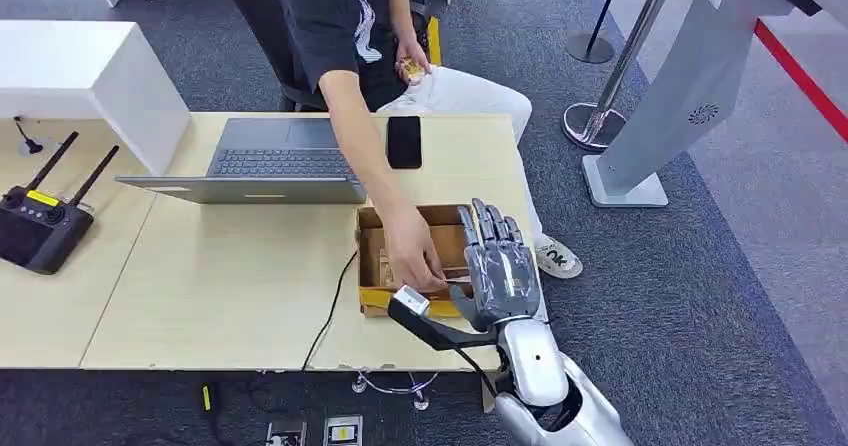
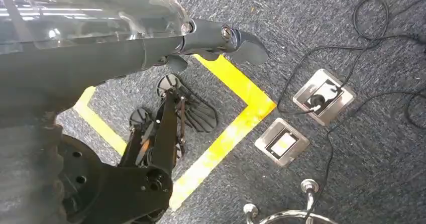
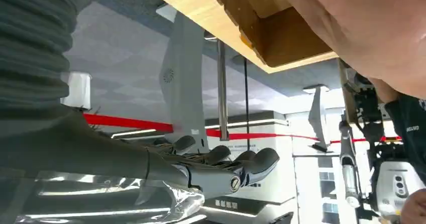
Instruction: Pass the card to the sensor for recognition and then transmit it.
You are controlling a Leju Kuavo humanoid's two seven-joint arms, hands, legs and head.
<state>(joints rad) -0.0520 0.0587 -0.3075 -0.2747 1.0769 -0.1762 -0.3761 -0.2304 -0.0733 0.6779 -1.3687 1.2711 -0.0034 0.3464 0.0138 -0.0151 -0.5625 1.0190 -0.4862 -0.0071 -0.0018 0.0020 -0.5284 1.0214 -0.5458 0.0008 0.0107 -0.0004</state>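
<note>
right hand [image 3: 221, 171] empty beside cardboard box [image 3: 281, 38]

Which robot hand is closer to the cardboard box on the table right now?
The right robot hand, raised open at the cardboard box's right edge beside a person's hand. The left robot hand hangs low over the carpeted floor, away from the box.

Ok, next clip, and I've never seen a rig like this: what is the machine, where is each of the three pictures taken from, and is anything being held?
It is a two-legged humanoid robot with silver arms and many-fingered hands. The head view looks down on a wooden table. The right hand hovers open beside a cardboard box, holding nothing. A person's hand reaches into that box. Also on the table: a laptop, a black phone and a remote controller.

The right wrist view looks along that hand from behind. The left wrist view points at the carpet, with the left hand hanging empty above floor sockets. I cannot make out the card.
</note>
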